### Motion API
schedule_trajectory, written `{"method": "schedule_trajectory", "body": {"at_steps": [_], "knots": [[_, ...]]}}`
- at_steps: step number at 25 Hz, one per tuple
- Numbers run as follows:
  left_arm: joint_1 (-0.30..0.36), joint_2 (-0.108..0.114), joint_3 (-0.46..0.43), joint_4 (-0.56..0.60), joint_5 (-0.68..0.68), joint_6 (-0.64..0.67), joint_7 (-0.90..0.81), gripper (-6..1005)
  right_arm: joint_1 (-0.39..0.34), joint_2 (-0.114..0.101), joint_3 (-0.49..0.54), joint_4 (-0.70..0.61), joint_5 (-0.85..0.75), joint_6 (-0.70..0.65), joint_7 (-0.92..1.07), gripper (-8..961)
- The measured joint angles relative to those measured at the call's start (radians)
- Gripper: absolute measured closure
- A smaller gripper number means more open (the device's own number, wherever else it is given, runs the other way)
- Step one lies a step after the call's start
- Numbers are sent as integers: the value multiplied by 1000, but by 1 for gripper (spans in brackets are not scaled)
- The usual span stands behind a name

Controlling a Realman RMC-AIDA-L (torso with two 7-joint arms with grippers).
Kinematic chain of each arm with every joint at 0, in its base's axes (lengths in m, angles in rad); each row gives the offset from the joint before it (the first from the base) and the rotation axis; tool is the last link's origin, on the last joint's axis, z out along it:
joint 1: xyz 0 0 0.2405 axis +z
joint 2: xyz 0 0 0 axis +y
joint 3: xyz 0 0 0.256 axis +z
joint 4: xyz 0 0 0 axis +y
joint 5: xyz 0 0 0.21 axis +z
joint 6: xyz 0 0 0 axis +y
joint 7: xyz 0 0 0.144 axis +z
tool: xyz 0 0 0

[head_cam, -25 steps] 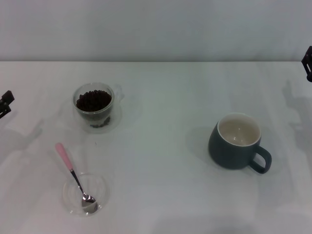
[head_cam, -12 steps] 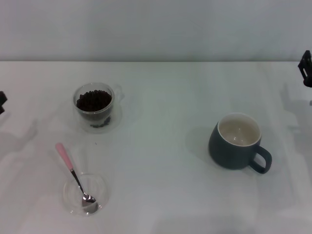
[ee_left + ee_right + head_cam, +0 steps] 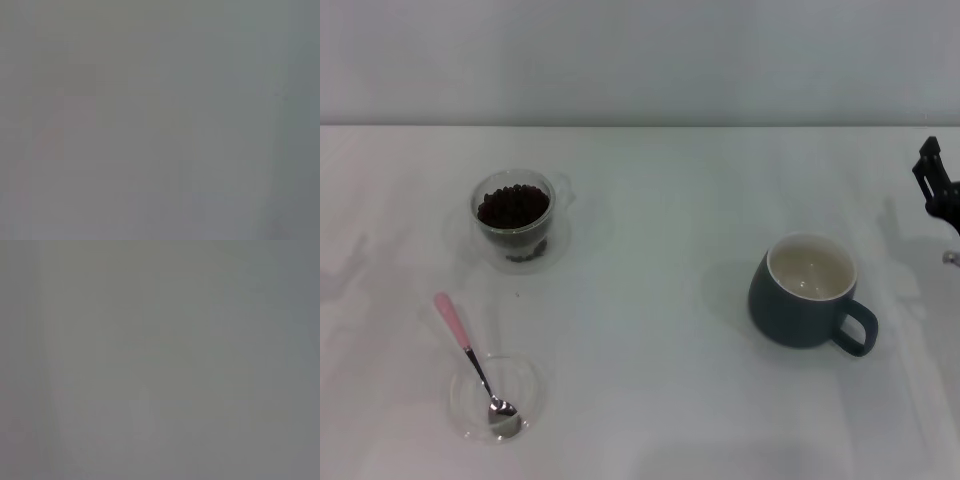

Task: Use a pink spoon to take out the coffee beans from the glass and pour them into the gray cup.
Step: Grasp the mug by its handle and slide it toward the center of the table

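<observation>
**Nothing gripped yet: spoon, beans and mug lay apart on the table**

In the head view, the glass (image 3: 516, 219) was seen at about ten o'clock on the white table (image 3: 650, 400), with the coffee beans (image 3: 512, 205) piled inside it. The pink spoon (image 3: 472, 362) lay at about seven o'clock, its metal bowl resting in a flat clear dish (image 3: 495, 396) and its pink handle angled up over the rim toward eleven o'clock. The gray cup (image 3: 807, 291) stood upright, well apart from both at about four o'clock, its inside apparently empty and its loop handle turned toward five o'clock.

The right hand (image 3: 938, 190) was visible only as a dark piece at the three o'clock edge, above and beside the cup; whether it was open or closed could not be told. The left hand was not seen at all. No step of the task was judged to have been done.

Several risks were judged likely. The thin handle, propped on the dish rim, could be tipped or slid by a poor pinch, and the light dish dragged with it. The small glass could be knocked over during scooping. Beans could be spilled along the long carry to the cup.

Only the head view showed the objects; both wrist views gave a featureless gray field, so no close check of either hand was offered.
</observation>
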Motion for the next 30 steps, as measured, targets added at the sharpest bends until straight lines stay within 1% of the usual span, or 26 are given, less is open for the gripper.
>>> {"method": "schedule_trajectory", "body": {"at_steps": [2, 7, 10, 12, 14, 18, 21, 27, 30], "knots": [[0, -5, -35, 0, 0, -2, 0, 145, -35, -3, -14, 31, -4, -37, -3, 160], [-5, -22, -171, 0, 0, -3, 0, 146, -154, -6, -39, 143, -6, -144, -48, 162], [-11, -25, -227, 2, 0, -3, -3, 146, -213, -6, -43, 249, 8, -180, -176, 164], [-16, -27, -240, 8, 2, -4, -3, 146, -241, -5, -49, 337, 39, -209, -302, 165], [-21, -27, -240, 19, 9, -4, -2, 146, -251, -3, -71, 416, 83, -255, -412, 167], [-37, -24, -236, 28, 19, -21, -2, 146, -246, -2, -106, 534, 121, -326, -554, 169], [-43, -27, -237, 28, 19, -27, -4, 146, -242, 0, -105, 610, 155, -332, -633, 171], [-58, -44, -245, 29, 9, -32, -1, 146, -221, 2, -123, 742, 265, -333, -858, 174], [-68, -50, -247, 29, -11, -54, -1, 146, -223, 2, -153, 786, 309, -334, -906, 176]]}}
